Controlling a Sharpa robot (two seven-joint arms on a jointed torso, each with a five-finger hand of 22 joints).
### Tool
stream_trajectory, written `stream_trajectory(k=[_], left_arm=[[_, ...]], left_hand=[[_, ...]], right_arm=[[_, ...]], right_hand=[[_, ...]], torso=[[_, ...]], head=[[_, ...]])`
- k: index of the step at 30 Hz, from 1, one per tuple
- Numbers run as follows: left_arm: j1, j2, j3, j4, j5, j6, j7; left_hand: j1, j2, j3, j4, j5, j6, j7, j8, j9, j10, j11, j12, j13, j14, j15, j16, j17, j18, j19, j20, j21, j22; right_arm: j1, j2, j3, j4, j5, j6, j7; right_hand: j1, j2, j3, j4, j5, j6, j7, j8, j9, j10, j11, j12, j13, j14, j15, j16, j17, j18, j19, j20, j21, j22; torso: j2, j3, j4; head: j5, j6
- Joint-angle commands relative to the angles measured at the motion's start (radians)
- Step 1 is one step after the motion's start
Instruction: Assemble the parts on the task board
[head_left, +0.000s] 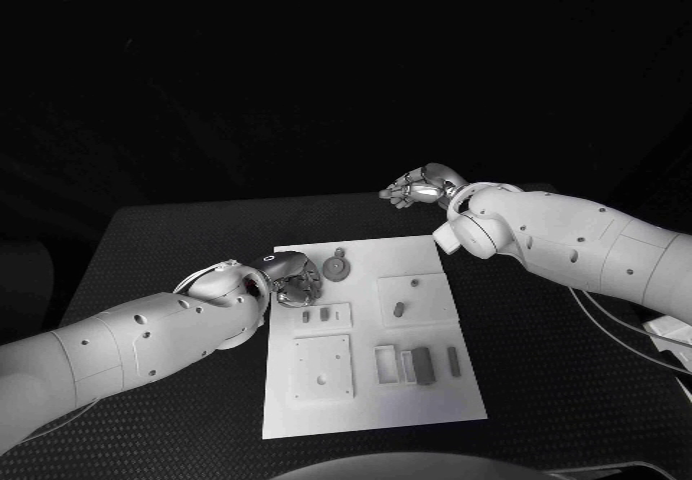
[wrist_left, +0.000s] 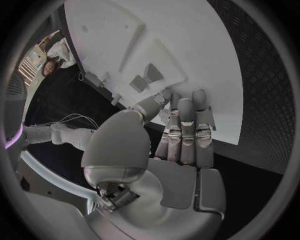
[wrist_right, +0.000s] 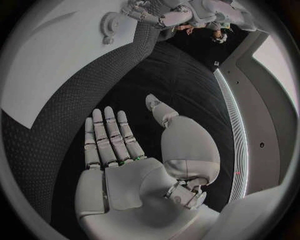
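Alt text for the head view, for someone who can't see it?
A white task board lies on a black table, with small grey parts on it. The left hand reaches over its left edge; the right hand hovers beyond its far edge.

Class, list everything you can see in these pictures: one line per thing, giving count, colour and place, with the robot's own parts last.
Table: one, black, under everything.
Task board: one, white, middle of the table.
Gear-shaped part: one, grey, far end of the board, beside the left hand.
Small parts: several, grey, lying or standing across the board's near and middle areas; exact number too small to tell.
Square plates: a few, white, raised on the board.
Left hand: one, silver, over the board's left edge, fingers curled, holding nothing that can be seen.
Right hand: one, silver, over bare table beyond the board's far right corner, open, empty.
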Motion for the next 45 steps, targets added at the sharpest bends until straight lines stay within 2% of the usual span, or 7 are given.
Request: stream_trajectory(k=[1, 12, 19, 24, 30, 37, 45], left_arm=[[-0.006, -0.003, -0.005, -0.004, 0.008, 0.008, -0.016], [-0.006, -0.035, -0.001, -0.011, 0.022, -0.028, -0.016], [0.02, -0.084, 0.041, -0.036, 0.555, -0.017, 0.035], [0.051, -0.12, 0.048, -0.032, 0.771, 0.009, 0.135], [0.075, -0.159, 0.048, 0.001, 0.946, 0.051, 0.211], [0.08, -0.164, 0.048, 0.013, 1.03, 0.077, 0.248], [0.079, -0.161, 0.048, -0.001, 1.074, 0.075, 0.269]], left_hand=[[-0.003, -0.012, -0.01, -0.001, -0.005, -0.013, -0.001, -0.007, -0.004, -0.007, 0.002, -0.004, -0.001, 0.0, 0.003, 0.005, 0.002, 0.015, 0.004, 0.006, 0.008, 0.023], [0.001, -0.032, -0.025, 0.0, -0.006, -0.077, -0.006, -0.032, -0.012, -0.02, 0.006, -0.007, -0.001, -0.004, 0.007, 0.006, 0.009, 0.02, 0.0, 0.011, 0.008, 0.022], [0.002, -0.018, 0.002, 0.005, -0.004, 0.031, 0.029, 0.043, 0.02, -0.047, 0.024, -0.009, 0.01, -0.068, 0.027, -0.058, -0.013, 0.006, -0.07, 0.031, -0.036, 0.01], [-0.018, -0.012, -0.002, 0.004, -0.004, 0.035, 0.029, 0.056, 0.023, -0.092, 0.041, -0.01, 0.012, -0.101, 0.045, -0.099, -0.028, 0.004, -0.106, 0.049, -0.069, 0.0], [-0.068, -0.008, -0.033, 0.003, 0.0, 0.024, 0.03, 0.068, 0.027, -0.099, 0.048, -0.001, 0.028, -0.13, 0.067, -0.209, -0.07, -0.007, -0.163, 0.072, -0.116, -0.051], [-0.081, 0.004, -0.044, 0.001, 0.001, 0.023, 0.027, 0.082, 0.031, -0.104, 0.05, -0.006, 0.029, -0.124, 0.088, -0.317, -0.095, -0.003, -0.196, 0.093, -0.115, -0.129], [-0.084, 0.008, -0.048, 0.0, 0.002, 0.018, 0.029, 0.084, 0.03, -0.109, 0.053, -0.008, 0.023, -0.12, 0.094, -0.347, -0.096, -0.001, -0.2, 0.098, -0.115, -0.151]], right_arm=[[-0.002, -0.002, 0.0, 0.001, -0.004, 0.013, 0.014], [-0.007, -0.019, 0.0, 0.008, -0.096, 0.024, 0.035], [-0.011, -0.069, 0.0, 0.03, -0.441, 0.142, 0.023], [-0.036, -0.114, 0.0, 0.064, -0.659, 0.184, 0.006], [-0.062, -0.164, -0.007, 0.127, -0.839, 0.148, 0.01], [-0.094, -0.206, -0.011, 0.214, -0.994, 0.114, 0.004], [-0.11, -0.216, -0.035, 0.257, -1.108, 0.16, -0.042]], right_hand=[[0.003, -0.005, -0.003, 0.0, 0.0, -0.009, 0.045, 0.006, -0.002, 0.007, 0.0, -0.004, 0.001, -0.003, 0.002, -0.003, -0.001, -0.01, 0.007, 0.002, -0.003, 0.001], [0.054, -0.006, 0.008, -0.048, 0.0, -0.008, 0.04, 0.011, -0.002, 0.01, -0.001, -0.01, 0.003, 0.008, -0.001, 0.008, -0.002, -0.003, 0.03, 0.0, -0.005, 0.012], [0.153, 0.022, 0.04, -0.107, 0.0, 0.055, 0.017, 0.05, 0.013, 0.104, -0.036, 0.028, 0.015, 0.182, -0.081, 0.11, 0.048, 0.062, 0.222, -0.015, 0.04, 0.01], [0.171, 0.023, 0.041, -0.107, 0.0, 0.081, 0.002, 0.063, 0.02, 0.147, -0.051, 0.027, 0.014, 0.276, -0.127, 0.156, 0.078, 0.096, 0.33, -0.019, 0.061, 0.001], [0.183, 0.021, 0.038, -0.106, 0.0, 0.128, -0.007, 0.082, 0.029, 0.22, -0.076, 0.02, 0.013, 0.391, -0.182, 0.206, 0.122, 0.131, 0.461, -0.031, 0.095, -0.002], [0.194, 0.009, 0.038, -0.106, 0.0, 0.18, -0.027, 0.095, 0.037, 0.304, -0.104, -0.002, 0.014, 0.488, -0.225, 0.239, 0.173, 0.131, 0.575, -0.072, 0.12, -0.002], [0.183, -0.011, 0.034, -0.104, 0.0, 0.183, -0.028, 0.086, 0.036, 0.323, -0.106, -0.042, 0.012, 0.513, -0.233, 0.244, 0.202, 0.131, 0.614, -0.086, 0.126, 0.004]], torso=[[0.0, -0.0007, 0.0002], [-0.001, -0.0014, 0.0017], [-0.003, -0.0032, 0.0022], [-0.006, -0.0063, 0.0061], [-0.014, -0.0081, 0.0075], [-0.031, -0.0171, 0.0189], [-0.041, -0.0295, 0.025]], head=[[-0.001, 0.001], [-0.001, 0.011], [-0.026, 0.032], [-0.045, 0.039], [-0.043, 0.043], [-0.042, 0.044], [-0.036, 0.041]])
